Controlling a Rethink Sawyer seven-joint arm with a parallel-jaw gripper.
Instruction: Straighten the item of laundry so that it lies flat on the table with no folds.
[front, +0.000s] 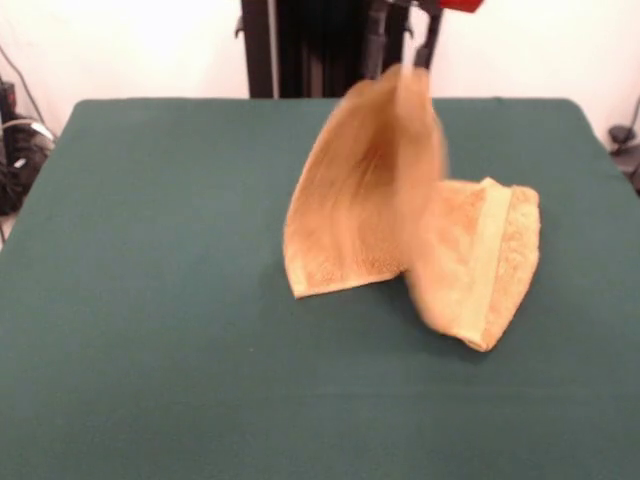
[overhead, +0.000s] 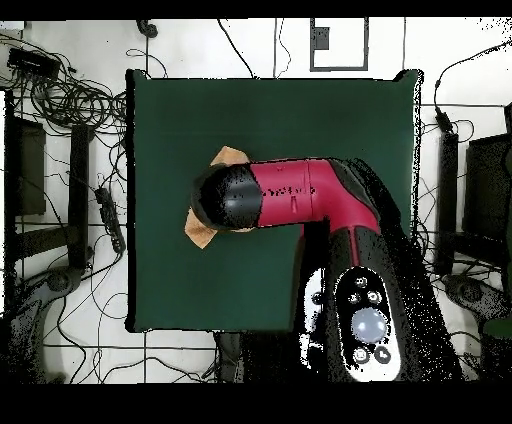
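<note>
1. Gripper (front: 405, 62): at the top edge, apparently clamped on the towel's (front: 400, 205) raised, blurred corner.
2. Towel: hangs folded from the gripper, lower edges resting on the green table (front: 150, 300), right of centre.
3. Overhead: the arm (overhead: 290, 192) hides most of the towel.

Large dark green felt-covered rectangular tabletop (front: 150, 300). Orange-tan terry hand towel (front: 470, 270) rests partly on it, 3 o'clock of centre, other part lifted.

orange-tan towel (front: 370, 200), dark green table (front: 150, 300)
</note>
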